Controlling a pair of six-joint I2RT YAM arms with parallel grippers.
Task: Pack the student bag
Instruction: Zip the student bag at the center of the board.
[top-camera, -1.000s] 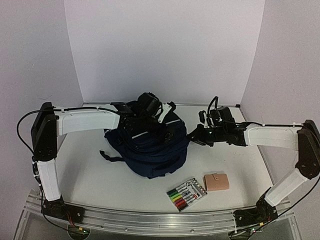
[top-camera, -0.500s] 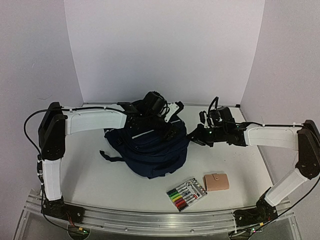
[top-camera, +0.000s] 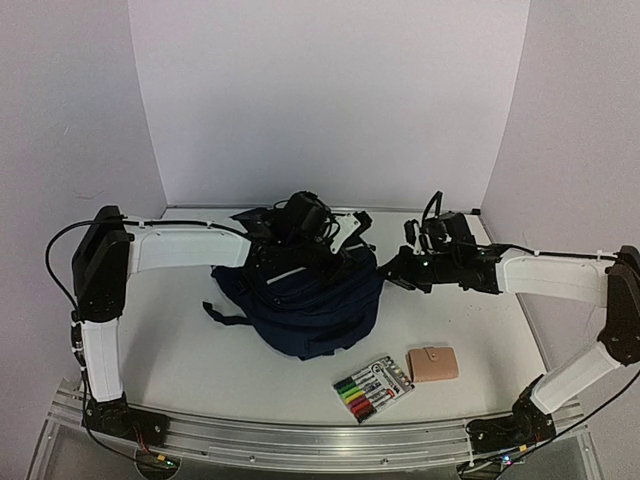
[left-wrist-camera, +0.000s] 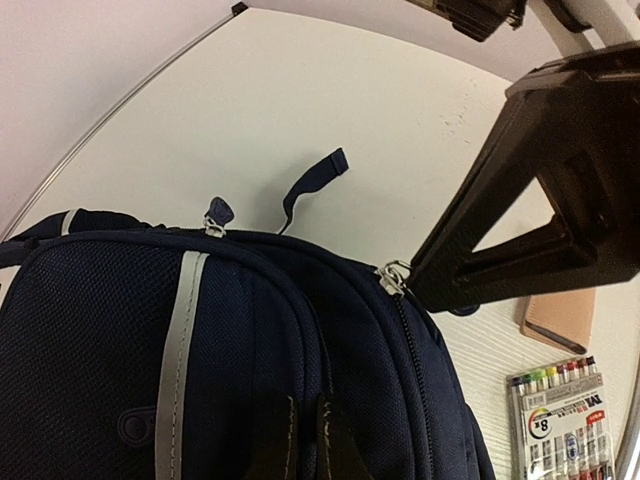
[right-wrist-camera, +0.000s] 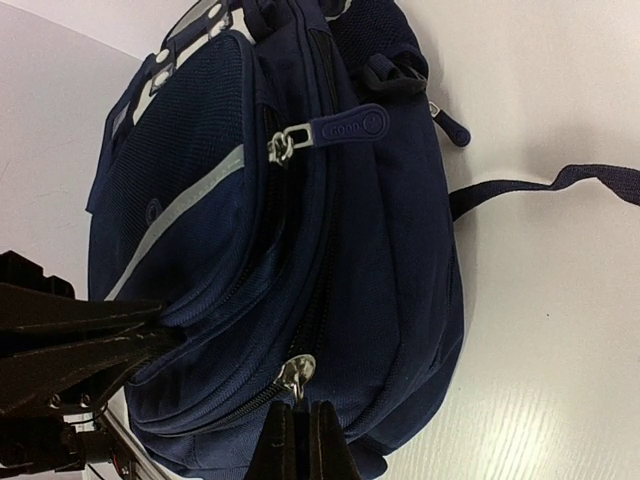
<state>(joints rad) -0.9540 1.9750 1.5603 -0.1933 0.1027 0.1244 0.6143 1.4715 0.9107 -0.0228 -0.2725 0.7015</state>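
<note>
The student bag (top-camera: 300, 305), navy with grey stripes, lies in the middle of the table. My left gripper (top-camera: 335, 240) is over its far top edge, shut on a ridge of the bag's fabric (left-wrist-camera: 305, 400) beside a seam. My right gripper (top-camera: 388, 272) is at the bag's right side, shut on the pull of a silver zipper slider (right-wrist-camera: 299, 372). In the left wrist view the right gripper (left-wrist-camera: 440, 275) shows as a black wedge touching that same zipper slider (left-wrist-camera: 392, 277). The zipper looks closed along its visible length.
A pack of coloured markers (top-camera: 373, 387) and a tan wallet (top-camera: 432, 364) lie on the table in front of the bag, to its right. A loose dark strap (top-camera: 222, 314) trails off the bag's left side. White walls stand close behind and at both sides.
My left gripper moved a little right over the bag's top and went from open to shut on the fabric. The right gripper stayed shut at the zipper, barely shifting.
</note>
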